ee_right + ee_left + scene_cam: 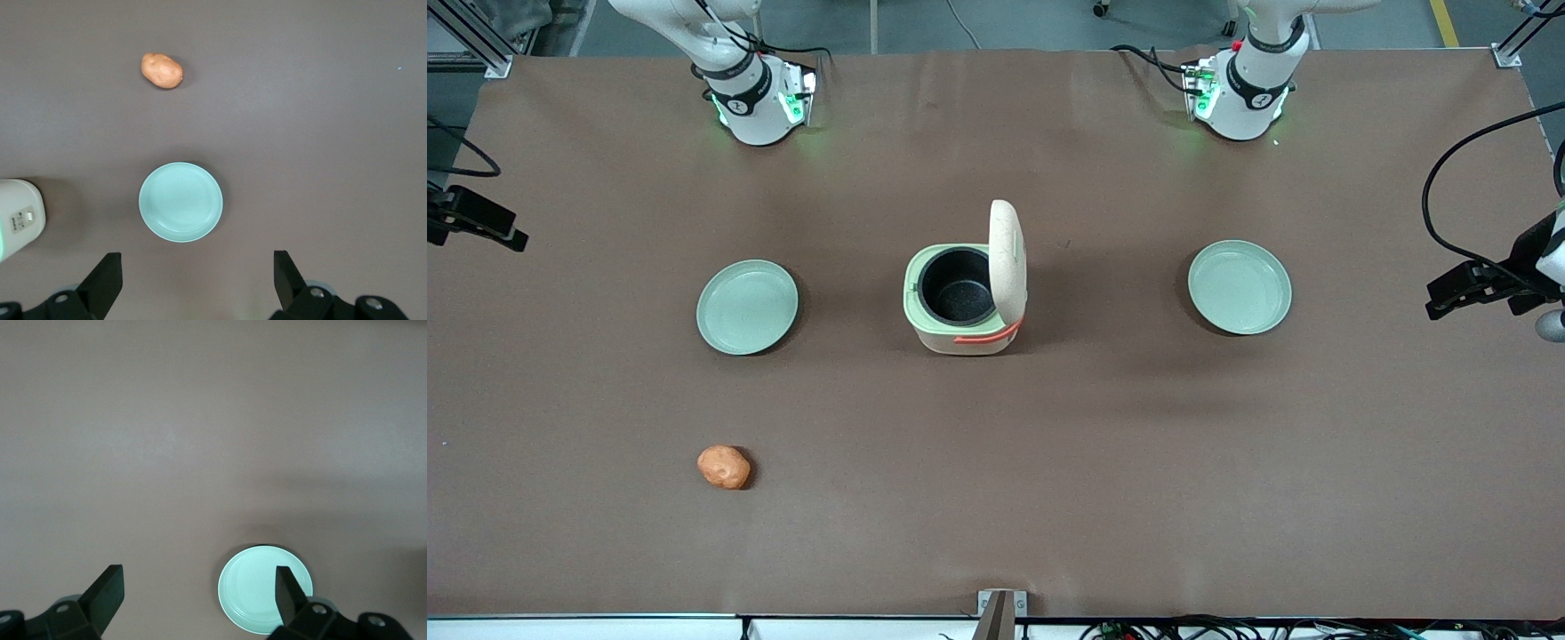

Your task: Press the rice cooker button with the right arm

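- Your cooker [964, 300] stands mid-worktop [1049, 462] between two green plates [747, 306], lid [1008, 260] swung upright, black pot [958, 286] exposed, mint rim, coral handle [987, 336] low on its cream body.
- Your hand [197, 283] hangs high over the working-arm-end plate, fingers [103, 280] spread wide, holding nothing.
- An orange potato [724, 467] lies nearer the front camera.
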Tool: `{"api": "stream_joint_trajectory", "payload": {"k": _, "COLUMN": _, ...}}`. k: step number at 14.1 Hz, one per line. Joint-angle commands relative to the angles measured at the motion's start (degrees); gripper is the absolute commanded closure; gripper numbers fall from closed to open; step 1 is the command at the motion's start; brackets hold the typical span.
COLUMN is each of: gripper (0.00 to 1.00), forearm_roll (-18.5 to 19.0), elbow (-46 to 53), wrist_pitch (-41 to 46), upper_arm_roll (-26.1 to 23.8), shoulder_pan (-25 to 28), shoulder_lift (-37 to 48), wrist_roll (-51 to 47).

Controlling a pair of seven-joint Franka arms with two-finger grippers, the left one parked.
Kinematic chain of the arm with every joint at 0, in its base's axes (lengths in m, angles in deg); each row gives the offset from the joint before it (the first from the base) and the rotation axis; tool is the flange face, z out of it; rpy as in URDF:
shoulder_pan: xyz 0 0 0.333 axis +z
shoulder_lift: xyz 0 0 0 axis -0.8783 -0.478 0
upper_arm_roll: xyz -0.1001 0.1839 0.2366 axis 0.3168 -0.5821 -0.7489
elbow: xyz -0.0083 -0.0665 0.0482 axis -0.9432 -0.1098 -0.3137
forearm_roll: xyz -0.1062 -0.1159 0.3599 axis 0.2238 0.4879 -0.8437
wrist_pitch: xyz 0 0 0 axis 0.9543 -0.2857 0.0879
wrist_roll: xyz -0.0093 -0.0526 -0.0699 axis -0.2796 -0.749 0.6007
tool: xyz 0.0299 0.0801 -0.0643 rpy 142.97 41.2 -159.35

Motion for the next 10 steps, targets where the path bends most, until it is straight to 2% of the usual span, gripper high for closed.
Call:
{"api": "stream_joint_trajectory", "payload": {"k": 1, "gripper": 0.00, "forearm_roll": 1.1, "elbow": -3.1, "wrist_pitch": -0.9, "upper_arm_roll": -1.3, "shoulder_pan": -1.2, "shoulder_lift": 3.1, "wrist_roll": 2.2}}
{"api": "stream_joint_trajectory", "payload": {"k": 4, "gripper": 0.00, "forearm_roll": 1.0, "elbow": -5.0, "wrist_pitch": -3.4, "upper_arm_roll": -1.4, "shoulder_pan": -1.2, "shoulder_lift": 4.4, "wrist_roll": 2.0}}
{"api": "stream_joint_trajectory", "payload": {"k": 8, "gripper": 0.01, "forearm_roll": 0.9, "elbow": -12.9, "wrist_pitch": -10.3, "upper_arm_roll": -1.4, "shoulder_pan": -1.1, "shoulder_lift": 9.5, "wrist_roll": 1.9}}
{"api": "stream_joint_trajectory", "payload": {"k": 10, "gripper": 0.03, "forearm_roll": 0.9, "elbow": -13.1, "wrist_pitch": -9.7, "upper_arm_roll": -1.5, "shoulder_pan": -1.0, "shoulder_lift": 9.5, "wrist_roll": 1.3}}
